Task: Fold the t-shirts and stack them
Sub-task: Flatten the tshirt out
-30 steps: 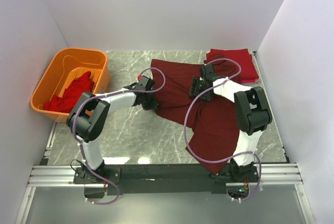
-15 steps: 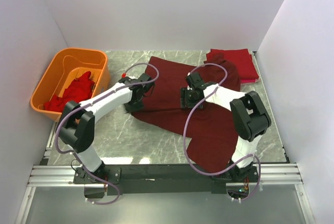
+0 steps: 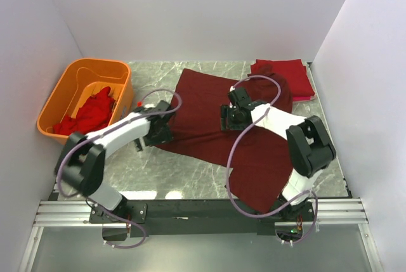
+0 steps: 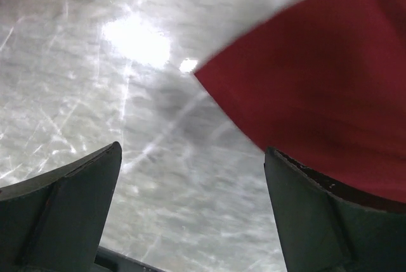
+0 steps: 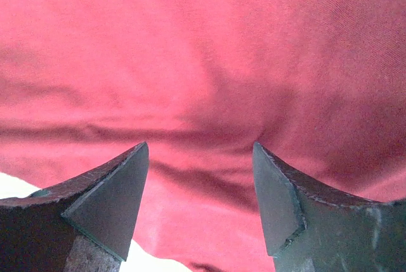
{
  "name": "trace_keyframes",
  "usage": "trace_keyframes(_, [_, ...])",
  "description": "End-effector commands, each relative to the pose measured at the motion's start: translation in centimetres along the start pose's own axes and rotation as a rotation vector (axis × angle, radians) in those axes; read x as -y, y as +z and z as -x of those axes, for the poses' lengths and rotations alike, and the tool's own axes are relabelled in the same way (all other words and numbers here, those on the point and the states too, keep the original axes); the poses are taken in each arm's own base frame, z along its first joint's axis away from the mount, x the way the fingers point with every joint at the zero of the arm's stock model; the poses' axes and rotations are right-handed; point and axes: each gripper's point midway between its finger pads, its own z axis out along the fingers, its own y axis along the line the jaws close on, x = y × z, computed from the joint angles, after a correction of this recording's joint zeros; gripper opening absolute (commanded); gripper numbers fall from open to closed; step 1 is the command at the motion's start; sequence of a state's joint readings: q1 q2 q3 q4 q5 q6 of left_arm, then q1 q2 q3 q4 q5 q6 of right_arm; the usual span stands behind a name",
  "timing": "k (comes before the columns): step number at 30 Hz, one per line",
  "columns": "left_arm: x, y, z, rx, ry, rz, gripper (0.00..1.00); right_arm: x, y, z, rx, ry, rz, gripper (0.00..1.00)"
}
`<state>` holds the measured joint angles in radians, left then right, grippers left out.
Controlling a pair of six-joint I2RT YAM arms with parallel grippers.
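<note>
Top view: a maroon t-shirt point(image 3: 209, 113) was recorded unfolded on the marble table point(image 3: 190, 170). Folded shirts point(image 3: 282, 72) were stacked far right. Red shirts point(image 3: 89, 113) were lying in the orange tub point(image 3: 63, 88), so most folding was judged outstanding. White walls point(image 3: 190, 12) were noted.

Left wrist: the left gripper point(image 4: 193, 202) was spread over bare marble beside the hem.

Right wrist: the right gripper point(image 5: 200, 202) was spread, empty, above maroon cloth.

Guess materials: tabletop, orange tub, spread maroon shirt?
Tabletop: grey-veined stone look, glossy with glare spots; real marble or laminate, can't tell. Tub: smooth orange moulded plastic, slight sheen. Maroon shirt: matte woven or knit cloth, lying in soft creases.
</note>
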<state>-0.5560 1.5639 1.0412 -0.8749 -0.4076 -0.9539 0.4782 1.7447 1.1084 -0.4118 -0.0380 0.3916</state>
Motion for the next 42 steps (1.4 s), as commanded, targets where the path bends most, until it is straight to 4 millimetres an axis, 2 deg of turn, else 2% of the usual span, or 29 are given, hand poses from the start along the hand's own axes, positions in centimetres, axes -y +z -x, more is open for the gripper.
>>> trace_keyframes(1, [0.5,0.2,1.3,0.048,-0.118,-0.184,1.00,-2.0,-2.7,2.2,0.117,-0.037,0.057,0.73])
trace_keyframes(4, [1.6,0.7,2.9,0.072,-0.202,-0.373,1.00,-3.2,-3.8,3.0,0.171,-0.051,0.116,0.74])
trace_keyframes(7, [2.3,1.4,3.9,0.052,-0.256,-0.474,0.99,-4.2,-5.4,3.9,0.234,-0.060,0.159,0.76])
trace_keyframes(10, [2.7,2.2,3.8,0.034,-0.245,-0.472,0.97,-4.5,-7.1,4.7,0.296,-0.051,0.175,0.77])
trace_keyframes(12, [2.5,3.2,3.6,0.028,-0.239,-0.437,0.91,-4.2,-8.0,5.1,0.327,-0.031,0.163,0.77])
trace_keyframes(15, [1.6,4.9,2.8,0.006,-0.225,-0.356,0.77,-3.9,-8.5,5.0,0.339,-0.014,0.153,0.77])
trace_keyframes(16, [1.5,5.0,3.0,0.007,-0.222,-0.341,0.69,-3.8,-8.5,4.9,0.337,-0.013,0.152,0.77])
trace_keyframes(18, [1.3,5.7,2.4,-0.013,-0.210,-0.323,0.64,-3.3,-8.6,4.9,0.346,0.000,0.126,0.77])
trace_keyframes(23, [1.5,6.5,1.6,-0.038,-0.194,-0.324,0.44,-2.7,-8.7,4.7,0.348,0.008,0.097,0.77])
trace_keyframes(24, [1.4,6.9,1.4,-0.047,-0.185,-0.315,0.37,-2.7,-8.8,4.8,0.353,0.010,0.097,0.77])
trace_keyframes(25, [1.5,7.0,1.2,-0.055,-0.179,-0.316,0.22,-2.5,-8.7,4.8,0.352,0.012,0.091,0.77])
trace_keyframes(27, [1.6,7.2,1.1,-0.061,-0.165,-0.317,0.01,-2.3,-8.8,4.7,0.358,0.012,0.080,0.77])
trace_keyframes(30, [1.2,7.1,1.2,-0.046,-0.164,-0.304,0.01,-1.7,-8.8,4.6,0.359,0.020,0.051,0.77])
trace_keyframes(33, [-0.4,6.5,2.0,0.007,-0.195,-0.239,0.01,-0.1,-8.5,3.2,0.326,0.043,-0.013,0.77])
trace_keyframes(34, [-1.4,6.4,1.9,0.011,-0.197,-0.195,0.01,1.4,-8.4,2.2,0.303,0.052,-0.084,0.77])
trace_keyframes(36, [-3.5,5.9,2.9,0.077,-0.255,-0.100,0.01,3.2,-8.3,0.9,0.277,0.094,-0.160,0.78])
trace_keyframes(39, [-6.9,5.1,2.7,0.104,-0.369,0.044,0.01,6.8,-7.6,-2.6,0.184,0.155,-0.288,0.79])
trace_keyframes(42, [-9.0,4.2,2.6,0.118,-0.459,0.104,0.01,8.3,-6.8,-4.3,0.116,0.209,-0.288,0.79])
